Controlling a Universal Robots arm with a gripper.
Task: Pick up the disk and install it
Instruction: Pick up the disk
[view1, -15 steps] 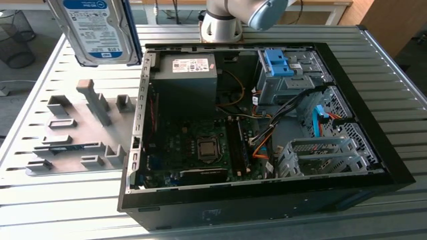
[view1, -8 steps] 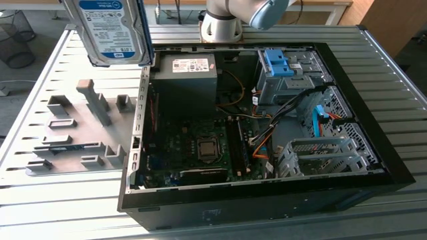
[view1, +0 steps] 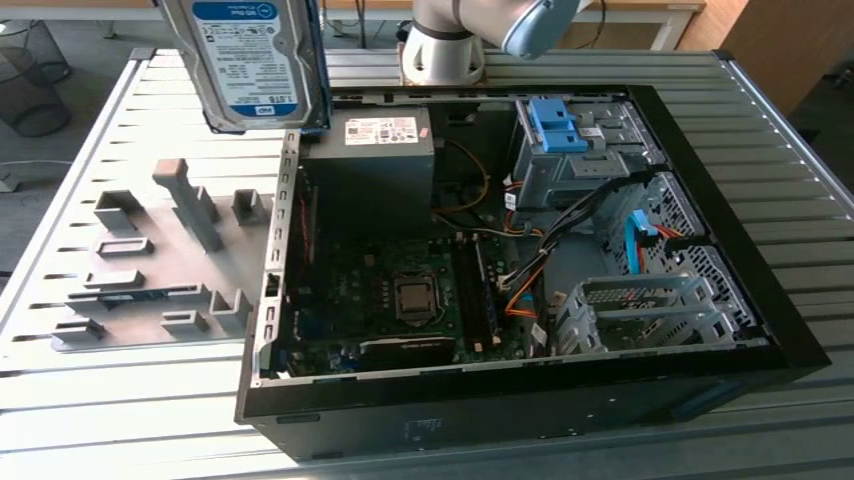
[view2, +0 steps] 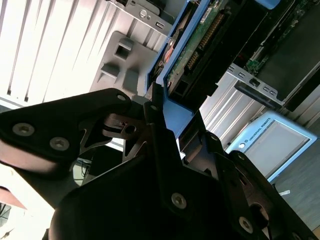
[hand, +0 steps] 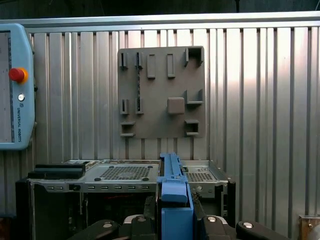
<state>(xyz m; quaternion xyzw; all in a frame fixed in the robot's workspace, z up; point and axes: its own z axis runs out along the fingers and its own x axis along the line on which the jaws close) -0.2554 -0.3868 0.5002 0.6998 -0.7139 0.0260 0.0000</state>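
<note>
The disk (view1: 248, 58), silver with a white-and-blue label and blue side rails, hangs upright in the air at the exterior view's upper left, above the left wall of the open computer case (view1: 534, 260). In the second wrist view my gripper (view2: 172, 120) is shut on the disk (view2: 192, 55), with black fingers (view2: 120, 125) pressing on both sides of a blue rail. The first wrist view looks straight down: the disk (hand: 173, 197) is seen edge-on between the fingers, over the case (hand: 120, 175).
Inside the case a grey power supply box (view1: 380, 140) sits at the back, beside a drive cage holding a blue bracket (view1: 558, 125). A silver cage (view1: 641, 310) stands at the front right. A grey fixture plate (view1: 160, 260) lies left of the case. A teach pendant (hand: 15, 90) rests on the table.
</note>
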